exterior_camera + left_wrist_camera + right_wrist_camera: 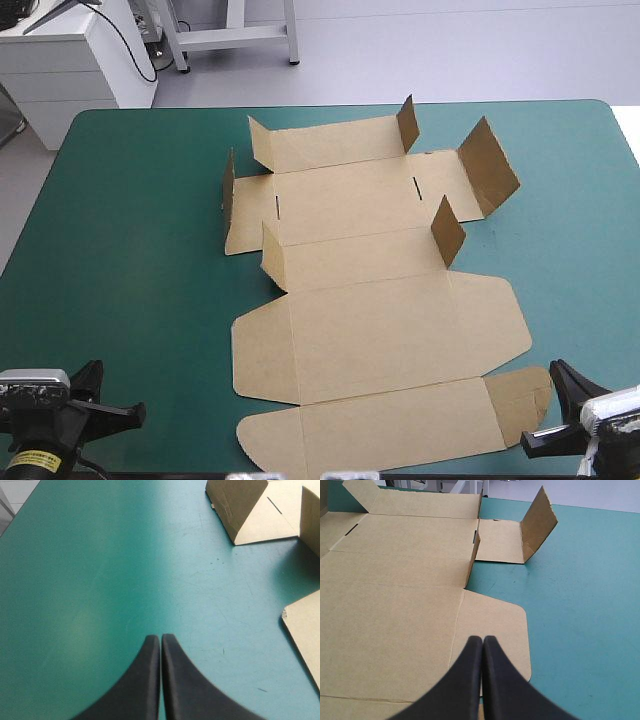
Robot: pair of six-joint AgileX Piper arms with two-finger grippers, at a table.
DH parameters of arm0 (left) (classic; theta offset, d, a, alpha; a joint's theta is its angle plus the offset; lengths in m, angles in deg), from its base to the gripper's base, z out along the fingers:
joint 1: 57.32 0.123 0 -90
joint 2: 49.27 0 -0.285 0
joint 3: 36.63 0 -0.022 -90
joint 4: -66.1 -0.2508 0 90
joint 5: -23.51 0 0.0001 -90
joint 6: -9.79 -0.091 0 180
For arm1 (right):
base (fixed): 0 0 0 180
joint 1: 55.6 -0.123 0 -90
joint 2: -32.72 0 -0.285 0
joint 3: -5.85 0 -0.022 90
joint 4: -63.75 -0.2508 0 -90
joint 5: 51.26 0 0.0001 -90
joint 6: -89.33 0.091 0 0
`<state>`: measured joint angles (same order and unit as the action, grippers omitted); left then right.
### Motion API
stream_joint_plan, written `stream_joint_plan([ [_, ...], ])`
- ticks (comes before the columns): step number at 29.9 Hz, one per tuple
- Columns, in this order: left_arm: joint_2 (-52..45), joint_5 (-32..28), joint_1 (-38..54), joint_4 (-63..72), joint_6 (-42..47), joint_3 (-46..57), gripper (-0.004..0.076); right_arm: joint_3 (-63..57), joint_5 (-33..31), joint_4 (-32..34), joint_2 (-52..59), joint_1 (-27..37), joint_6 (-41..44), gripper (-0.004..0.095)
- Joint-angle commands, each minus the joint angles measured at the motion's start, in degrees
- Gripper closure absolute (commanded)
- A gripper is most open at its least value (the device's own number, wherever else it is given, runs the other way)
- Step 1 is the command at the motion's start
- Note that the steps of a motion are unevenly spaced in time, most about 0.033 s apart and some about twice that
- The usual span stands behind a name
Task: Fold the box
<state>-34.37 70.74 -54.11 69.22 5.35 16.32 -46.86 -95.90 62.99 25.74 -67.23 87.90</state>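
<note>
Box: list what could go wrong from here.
The box lies loose and nearly flat; a push from the shut right hand may slide it rather than fold it.
The left hand is over bare teal-green cover, so nothing pins the sheet.
The raised end flap could get knocked flat.

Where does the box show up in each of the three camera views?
High view: box mid-table, far flaps raised.
Left wrist view: box corners ahead-right of the left gripper.
Right wrist view: box under and ahead of the right gripper.
Shared: slot near the box's left end.
</note>
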Motion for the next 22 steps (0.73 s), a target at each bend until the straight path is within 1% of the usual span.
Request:
stream_joint_plan([
  [1,1.20,-4.17,-0.18,0.68,0.16,-1.71,0.0731,1.44,4.42,0.14,0.18,-0.05,-0.44,0.0929],
  [16,1.20,-4.17,-0.18,0.68,0.16,-1.71,0.0731,1.44,4.51,0.14,-0.04,-0.05,-0.44,0.0929],
  [19,1.20,-4.17,-0.18,0.68,0.16,-1.71,0.0731,1.44,4.51,0.14,-2.10,-0.05,-0.44,0.0929],
  [22,1.20,-4.17,-0.18,0.68,0.16,-1.71,0.0731,1.63,4.64,-0.07,-6.91,-0.05,-0.34,0.0928],
])
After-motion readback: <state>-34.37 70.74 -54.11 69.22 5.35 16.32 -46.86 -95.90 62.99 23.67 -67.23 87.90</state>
